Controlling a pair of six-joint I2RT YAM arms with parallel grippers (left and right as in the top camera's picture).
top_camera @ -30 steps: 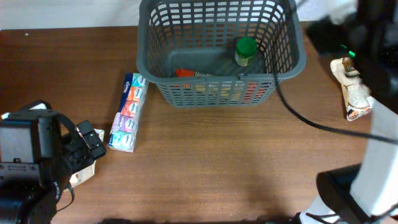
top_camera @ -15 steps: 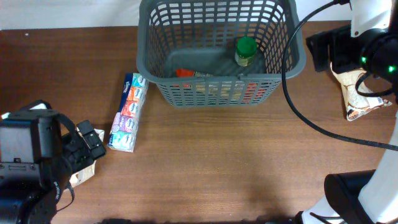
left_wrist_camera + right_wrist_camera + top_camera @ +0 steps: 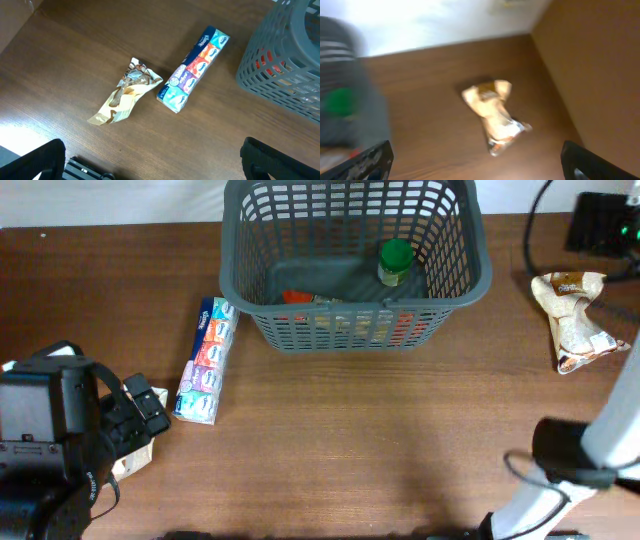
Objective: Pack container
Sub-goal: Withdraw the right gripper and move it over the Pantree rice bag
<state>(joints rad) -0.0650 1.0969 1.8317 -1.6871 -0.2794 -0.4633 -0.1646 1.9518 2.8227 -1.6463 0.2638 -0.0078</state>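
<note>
1. Left gripper (image 3: 150, 155): spread wide and empty, hanging over a crumpled tan wrapper (image 3: 125, 97).
2. Right gripper (image 3: 477, 160): spread wide and empty, above a beige snack bag (image 3: 496, 119) toward the right end of the bench (image 3: 350, 440).
3. Tissue multipack (image 3: 194, 69): flat, just beside the wrapper, near the container's left front corner.
4. Container (image 3: 350, 330): far middle of bench. Inside are a green-lidded jar (image 3: 394, 260), upright, and a red packet (image 3: 298, 297).
</note>
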